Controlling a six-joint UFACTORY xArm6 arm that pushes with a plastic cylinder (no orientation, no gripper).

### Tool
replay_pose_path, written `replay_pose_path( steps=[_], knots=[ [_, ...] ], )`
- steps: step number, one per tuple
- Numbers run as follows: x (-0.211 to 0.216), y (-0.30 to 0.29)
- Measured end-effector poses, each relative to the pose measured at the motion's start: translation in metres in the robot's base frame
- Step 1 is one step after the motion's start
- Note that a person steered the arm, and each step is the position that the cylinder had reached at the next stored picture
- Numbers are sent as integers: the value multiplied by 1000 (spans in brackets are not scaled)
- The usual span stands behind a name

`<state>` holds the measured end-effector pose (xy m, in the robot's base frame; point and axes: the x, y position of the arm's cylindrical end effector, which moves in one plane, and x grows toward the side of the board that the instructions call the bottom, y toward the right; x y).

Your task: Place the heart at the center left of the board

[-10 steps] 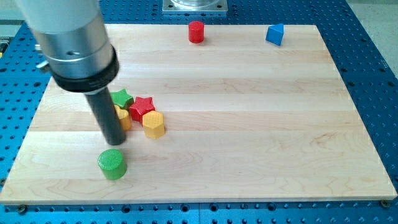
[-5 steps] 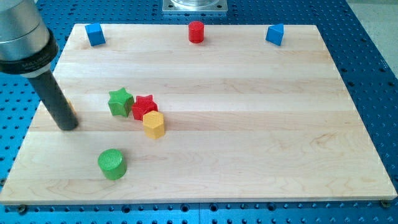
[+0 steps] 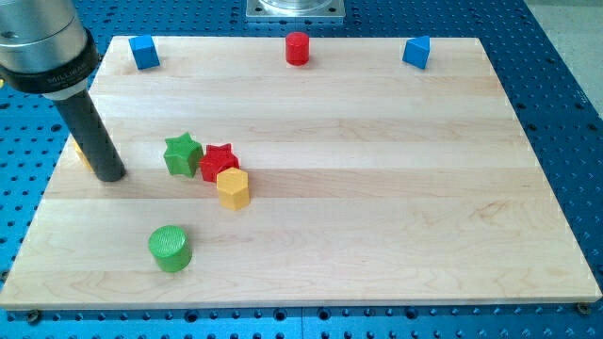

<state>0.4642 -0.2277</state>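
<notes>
Heart [image 3: 82, 153] hides behind my tip [image 3: 110, 175], green star [image 3: 182, 154] nearby.

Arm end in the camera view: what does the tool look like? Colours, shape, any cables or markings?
A wide silver-grey metal cylinder, ringed at its base by a thick black collar, narrows to a straight dark rod. The rod looks matte black and round, ending in my tip on the wooden board. No cables show. An orange-yellow block peeks from behind the rod.

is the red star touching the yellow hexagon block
Touching. In the camera view the red star and the yellow hexagon block overlap edge to edge with no board showing between them.
</notes>
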Motion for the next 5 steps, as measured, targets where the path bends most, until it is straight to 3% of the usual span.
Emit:
replay_pose_path(
  steps=[3,5],
  knots=[
    [0,10],
    [24,76]
  ],
)
